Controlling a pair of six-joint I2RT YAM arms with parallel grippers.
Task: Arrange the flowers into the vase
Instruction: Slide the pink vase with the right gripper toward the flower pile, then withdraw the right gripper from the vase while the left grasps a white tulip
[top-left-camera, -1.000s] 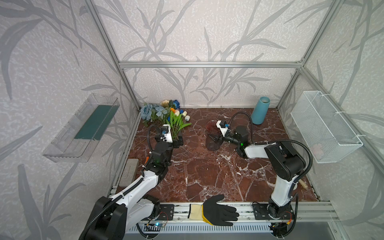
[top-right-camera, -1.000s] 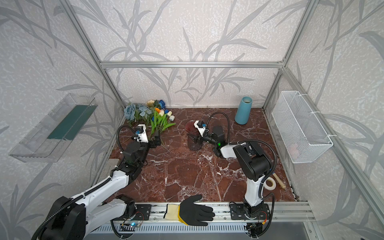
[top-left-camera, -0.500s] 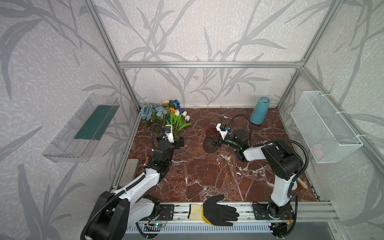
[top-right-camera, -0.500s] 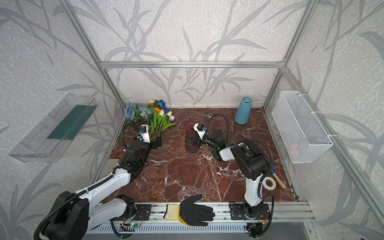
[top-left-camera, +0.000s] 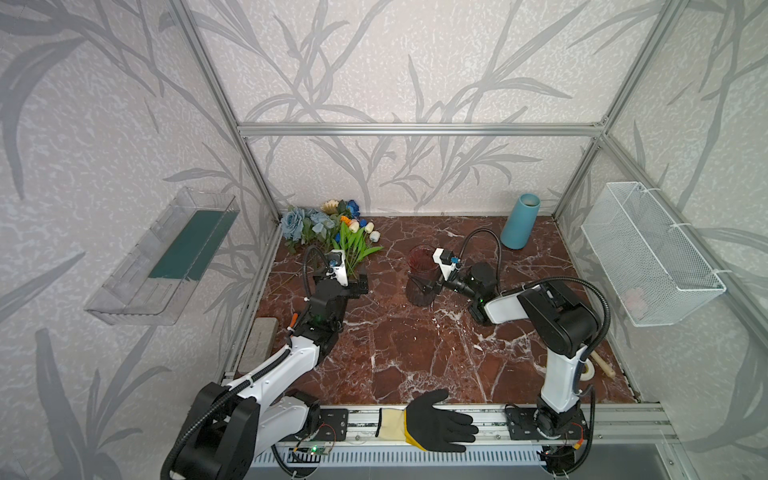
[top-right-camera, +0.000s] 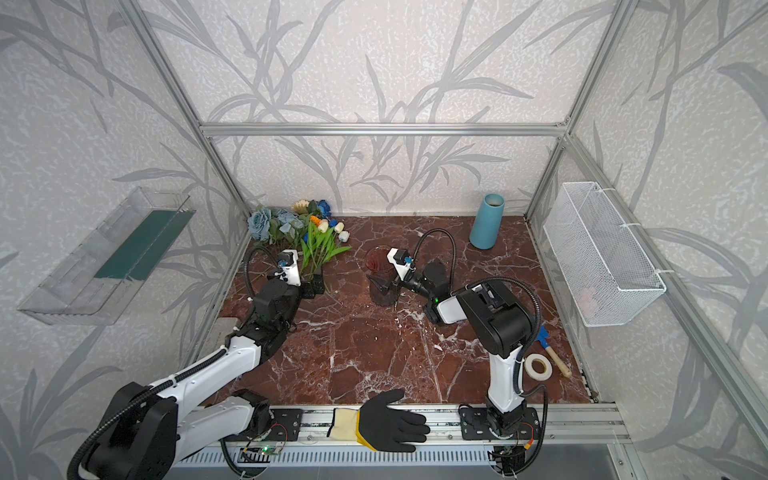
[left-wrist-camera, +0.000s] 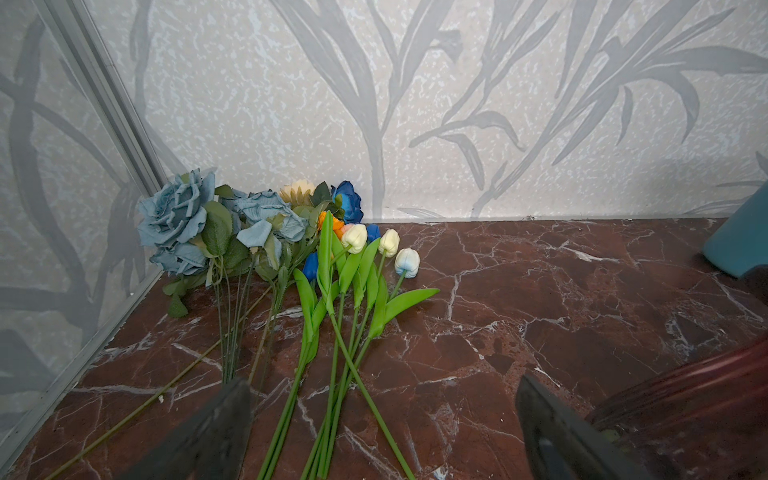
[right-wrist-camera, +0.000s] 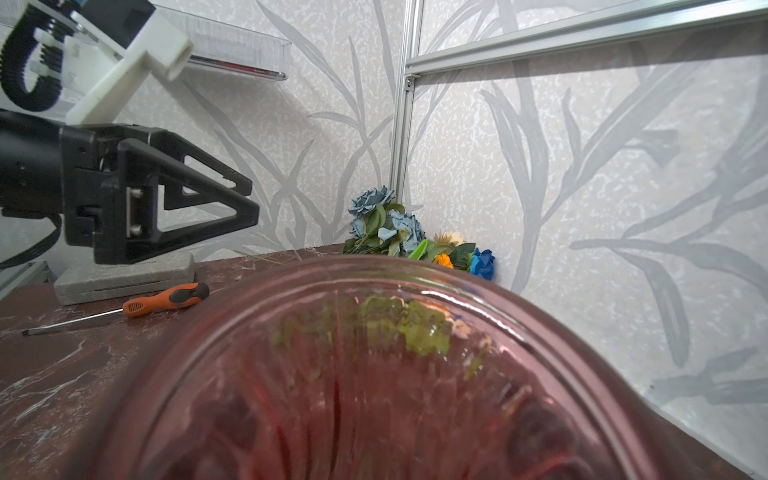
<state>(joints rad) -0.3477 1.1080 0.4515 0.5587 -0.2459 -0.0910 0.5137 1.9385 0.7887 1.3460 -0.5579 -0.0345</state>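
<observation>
a: what differs from 1 second ago?
b: little. the right arm has slid slightly left. its end effector (top-left-camera: 424, 286) sits at the red glass vase (top-left-camera: 420, 266), spread, showing as 2 dark blurs far apart through the glass.
a: and the flowers (top-left-camera: 332, 228)?
b: unmoved, in the back left corner of the surface (top-left-camera: 415, 340). the left end effector (left-wrist-camera: 382, 384) is spread wide, with the tulip stems (left-wrist-camera: 332, 395) between its fingers.

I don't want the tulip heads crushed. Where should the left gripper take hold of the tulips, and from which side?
Grip the bare stems where they cross, below the leaves. The tulips lie flat on the table, heads toward the back wall, stem ends toward the open left gripper, so probably come from that end, jaws straddling the bundle.
</observation>
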